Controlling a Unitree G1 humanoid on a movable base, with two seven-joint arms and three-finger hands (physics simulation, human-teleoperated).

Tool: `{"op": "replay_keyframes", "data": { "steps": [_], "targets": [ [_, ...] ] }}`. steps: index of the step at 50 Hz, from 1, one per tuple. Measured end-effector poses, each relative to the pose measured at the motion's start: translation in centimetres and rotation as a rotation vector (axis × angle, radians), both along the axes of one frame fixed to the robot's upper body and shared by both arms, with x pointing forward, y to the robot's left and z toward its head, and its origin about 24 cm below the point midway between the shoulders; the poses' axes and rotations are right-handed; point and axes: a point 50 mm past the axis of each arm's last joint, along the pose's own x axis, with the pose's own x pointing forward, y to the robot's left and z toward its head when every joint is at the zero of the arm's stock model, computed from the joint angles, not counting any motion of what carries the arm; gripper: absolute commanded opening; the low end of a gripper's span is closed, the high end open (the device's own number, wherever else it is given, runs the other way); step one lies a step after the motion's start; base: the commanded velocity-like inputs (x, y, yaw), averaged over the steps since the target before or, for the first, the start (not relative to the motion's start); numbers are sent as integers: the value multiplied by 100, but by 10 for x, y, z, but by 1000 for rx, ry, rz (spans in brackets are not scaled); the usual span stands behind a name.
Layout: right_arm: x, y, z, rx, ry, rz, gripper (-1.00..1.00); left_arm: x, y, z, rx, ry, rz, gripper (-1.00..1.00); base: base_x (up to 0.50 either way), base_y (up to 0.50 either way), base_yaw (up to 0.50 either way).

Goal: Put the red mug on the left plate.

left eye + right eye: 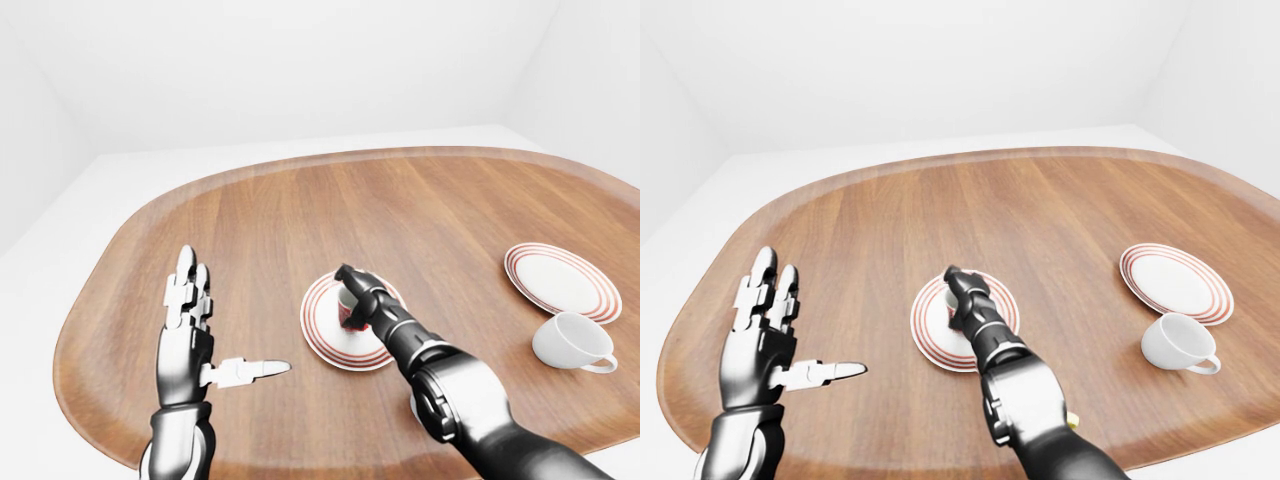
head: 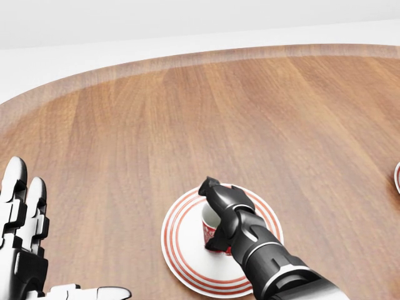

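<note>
Now at the set-down step. Red mug (image 2: 215, 236) standing upright on the left plate (image 2: 181, 253), about at the plate's middle in the head view, base apparently down on the white centre, though contact between base and plate hidden by the hand. Right hand (image 2: 222, 215) wrapped over the mug from the right and above, dark fingers (image 2: 209, 190) curled over the rim and down the side: closed round the mug, not released. Red body showing only as a narrow strip below the knuckles; handle not visible, so orientation impossible to tell.

Left hand (image 1: 190, 320) raised well to the left of the plate, palm flat, fingers spread and thumb pointing toward the plate: open, holding nothing, well apart from everything.

Further out, in the eye views: right plate (image 1: 1175, 282) near the table's right side, with a white cup (image 1: 1175, 344) lying just beside its lower edge. Wooden table (image 1: 420, 210) under all of it.

Judgement: placement nearly complete, release not yet done. Next move calls for opening the fingers without dragging the mug, then lifting straight up and clear of the rim. Risk: a fingertip hooked inside the rim could tip the mug or slide it toward the plate's edge on withdrawal.
</note>
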Motion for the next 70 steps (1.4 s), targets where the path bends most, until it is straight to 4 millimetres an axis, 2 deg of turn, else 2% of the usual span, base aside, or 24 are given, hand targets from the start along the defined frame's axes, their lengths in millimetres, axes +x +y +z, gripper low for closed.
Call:
{"op": "replay_keyframes", "data": {
  "steps": [25,30,34,39,46,53,58,63,67,70],
  "targets": [
    [-1,0,-2,26,6,-27,100,-1,0,0,1,-1,-2,100,0,0,0],
    [2,0,3,48,-1,-36,100,-1,0,0,1,-2,-1,100,0,0,0],
    [16,-1,24,83,-72,-62,100,-1,0,0,1,-2,-1,100,0,0,0],
    [37,-5,71,139,-258,-42,100,-2,0,0,1,-3,-2,100,0,0,0],
    [33,-15,114,113,-400,75,100,-2,-1,1,3,-5,-2,100,0,0,0],
    [6,-34,146,-2,-507,138,100,-2,-2,2,4,-5,-3,100,0,0,0],
    [-29,-65,145,-75,-527,70,100,0,-2,1,4,-2,-4,100,0,0,0],
    [-81,-115,140,42,-592,-159,100,4,-6,-1,10,7,-10,100,0,0,0],
    [-133,-158,147,139,-704,-397,100,8,-9,-3,16,16,-18,100,0,0,0],
    [-169,-180,153,163,-779,-538,100,10,-11,-4,18,21,-21,100,0,0,0]
  ]
}}
